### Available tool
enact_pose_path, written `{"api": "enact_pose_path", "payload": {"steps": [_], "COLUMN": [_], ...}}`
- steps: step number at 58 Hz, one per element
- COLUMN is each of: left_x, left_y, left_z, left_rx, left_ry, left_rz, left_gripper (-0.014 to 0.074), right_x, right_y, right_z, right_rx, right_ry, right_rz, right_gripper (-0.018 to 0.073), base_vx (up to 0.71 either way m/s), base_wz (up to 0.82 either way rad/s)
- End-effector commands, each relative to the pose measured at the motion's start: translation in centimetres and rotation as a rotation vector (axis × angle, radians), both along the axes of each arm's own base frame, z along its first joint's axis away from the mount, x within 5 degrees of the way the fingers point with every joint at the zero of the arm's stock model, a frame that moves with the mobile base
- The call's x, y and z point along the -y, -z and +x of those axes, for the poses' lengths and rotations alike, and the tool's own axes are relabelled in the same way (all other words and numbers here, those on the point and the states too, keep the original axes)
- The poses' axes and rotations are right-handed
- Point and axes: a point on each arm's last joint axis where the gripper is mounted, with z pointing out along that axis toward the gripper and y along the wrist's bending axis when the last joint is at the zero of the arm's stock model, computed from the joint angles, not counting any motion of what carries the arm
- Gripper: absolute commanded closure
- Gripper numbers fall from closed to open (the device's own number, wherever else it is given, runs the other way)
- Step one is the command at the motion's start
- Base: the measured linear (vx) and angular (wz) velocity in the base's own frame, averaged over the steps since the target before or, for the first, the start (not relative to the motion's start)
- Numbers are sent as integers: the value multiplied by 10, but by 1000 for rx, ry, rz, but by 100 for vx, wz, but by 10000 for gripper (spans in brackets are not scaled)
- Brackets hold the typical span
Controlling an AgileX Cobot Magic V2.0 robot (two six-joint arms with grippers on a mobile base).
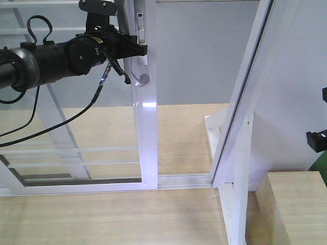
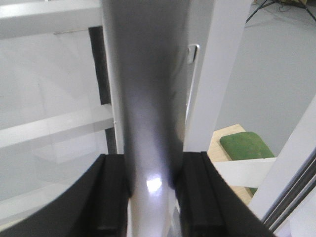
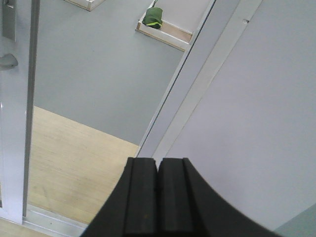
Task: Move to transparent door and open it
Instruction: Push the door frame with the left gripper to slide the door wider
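At the upper left of the front-facing view, the left gripper (image 1: 134, 51) of the black left arm sits against the vertical white stile of the transparent door (image 1: 144, 143), the large sliding glass panel with thin white horizontal bars. The curved grey metal pull handle (image 1: 137, 75) hangs at the fingertips, touching them; whether a finger hooks behind it cannot be told from this view. The stile's long axis runs upright, and the arm reaches it almost level, coming in from the left of the stile. To the right of the stile lies an open gap, then the tilted plain white door-frame post (image 1: 240, 112). Only a black scrap of the right gripper (image 1: 318, 140) shows at the far right edge, well apart from the handle, so the left arm is much the nearer.

Close up in the left wrist view, the two black fingers (image 2: 111, 197) stand either side of the glossy grey pull handle (image 2: 148, 98), spread and pressed to its flanks, so the gripper is clamped around the handle. The opening move would likely be a sideways pull along the bottom track (image 1: 184, 179).

Seen from the right wrist view, that gripper's (image 3: 158, 197) pads are pressed together with nothing between them. The handle (image 3: 7, 61) appears at the far left, well away from it.
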Motion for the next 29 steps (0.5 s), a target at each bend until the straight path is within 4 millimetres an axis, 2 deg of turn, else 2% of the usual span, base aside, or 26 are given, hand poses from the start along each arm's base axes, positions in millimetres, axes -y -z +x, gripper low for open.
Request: {"api": "enact_pose_path", "payload": {"steps": [1, 18, 29], "left_x": [-34, -51, -69], "left_y": [-36, -60, -77], "left_z": [14, 9, 4], "left_rx": [166, 226, 240], "left_ry": [-120, -131, -160], "left_rz": [-63, -15, -20], "left_gripper": [596, 596, 596], "right_x": [-2, -2, -3], "right_y": [-19, -19, -19], "right_z": [1, 1, 1], "right_rx": [117, 115, 115], "right_ry": [-32, -31, -30], "right_rz": [13, 17, 22], "right_gripper": [564, 564, 564], "base_vx": [0, 0, 0], "base_wz": [0, 0, 0]}}
